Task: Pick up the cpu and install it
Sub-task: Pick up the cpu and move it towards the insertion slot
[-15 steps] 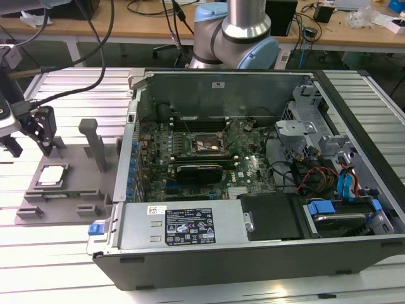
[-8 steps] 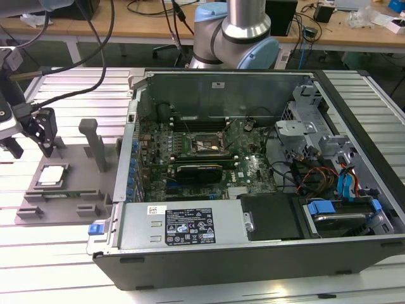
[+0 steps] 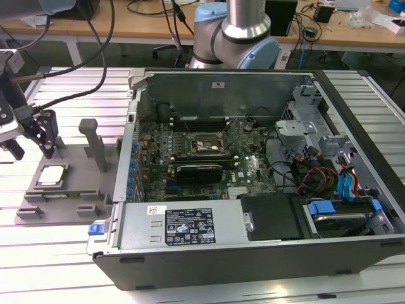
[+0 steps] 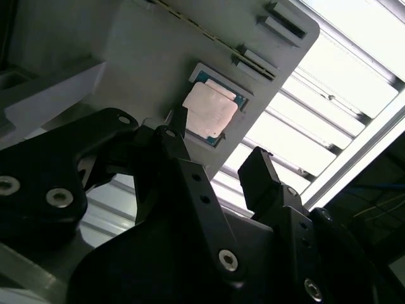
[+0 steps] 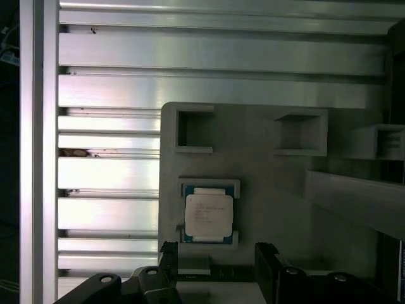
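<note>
Shows the cpu (image 5: 209, 215), a small flat square with a matte silvery metal top and greenish edge, seated in a recess of the smooth grey plastic tray (image 5: 272, 183); finds the black gripper (image 5: 216, 253) near, fingers spread, holding nothing

Tool (image 4: 218, 140) with jaws wide apart.

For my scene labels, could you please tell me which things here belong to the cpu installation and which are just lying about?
Job: cpu in grey tray; open gripper beside it; motherboard socket.
Lying about: blue-tabbed drive; bench cables.
</note>
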`<state>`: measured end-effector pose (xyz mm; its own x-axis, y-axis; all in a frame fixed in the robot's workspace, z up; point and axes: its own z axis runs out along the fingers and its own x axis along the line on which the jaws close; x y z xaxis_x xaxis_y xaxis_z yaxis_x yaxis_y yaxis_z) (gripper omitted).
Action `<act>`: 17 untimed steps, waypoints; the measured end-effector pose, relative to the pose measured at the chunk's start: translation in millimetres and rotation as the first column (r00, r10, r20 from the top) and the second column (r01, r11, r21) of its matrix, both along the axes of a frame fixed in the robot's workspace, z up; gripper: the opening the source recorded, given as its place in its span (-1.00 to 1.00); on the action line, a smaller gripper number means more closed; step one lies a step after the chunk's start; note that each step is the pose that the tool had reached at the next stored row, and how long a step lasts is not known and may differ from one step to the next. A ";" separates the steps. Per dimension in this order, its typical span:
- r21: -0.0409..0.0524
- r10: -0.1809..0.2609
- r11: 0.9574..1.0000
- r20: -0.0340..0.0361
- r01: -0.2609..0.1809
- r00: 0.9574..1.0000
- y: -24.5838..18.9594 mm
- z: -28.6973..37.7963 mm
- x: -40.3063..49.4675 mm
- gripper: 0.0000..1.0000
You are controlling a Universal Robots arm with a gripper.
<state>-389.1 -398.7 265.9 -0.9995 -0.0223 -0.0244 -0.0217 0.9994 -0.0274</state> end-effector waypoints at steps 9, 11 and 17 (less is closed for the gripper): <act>0.000 0.000 1.000 0.000 0.000 1.000 0.0 -3.9 0.0 0.20; 0.000 0.000 1.000 0.000 0.000 1.000 0.0 -5.2 0.1 0.20; 0.000 0.000 1.000 0.000 0.000 1.000 0.0 -7.5 0.2 0.20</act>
